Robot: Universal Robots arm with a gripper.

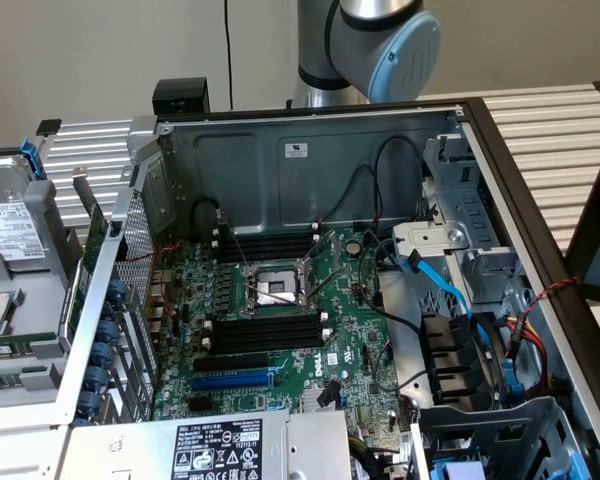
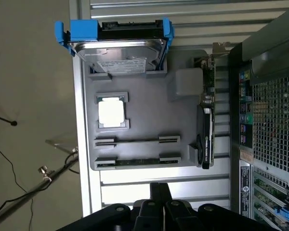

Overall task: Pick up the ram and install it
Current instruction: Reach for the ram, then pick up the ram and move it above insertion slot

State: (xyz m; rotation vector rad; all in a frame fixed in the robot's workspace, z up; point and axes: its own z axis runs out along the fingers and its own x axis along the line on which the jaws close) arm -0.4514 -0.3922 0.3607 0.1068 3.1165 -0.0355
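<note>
The ram point(image 2: 137, 162) is a thin green stick lying edge-up between two grey end holders on the grey parts tray point(image 2: 144, 96). A second pair of holders point(image 2: 137, 140) beside it carries a thin dark strip. My gripper point(image 2: 159, 192) hovers off the tray's edge nearest the ram, with its dark fingers pressed together and nothing between them. In the exterior view the open computer case shows the motherboard's long black memory slots point(image 1: 265, 332) with white end clips on either side of the CPU socket point(image 1: 272, 288).
The tray also holds a hard drive in a blue caddy point(image 2: 116, 41), a CPU chip point(image 2: 111, 112) and an expansion card point(image 2: 206, 125) standing on edge. The case's perforated side wall point(image 2: 272, 120) is next to the tray. A blue expansion slot point(image 1: 230, 381) and loose cables point(image 1: 450, 290) sit inside the case.
</note>
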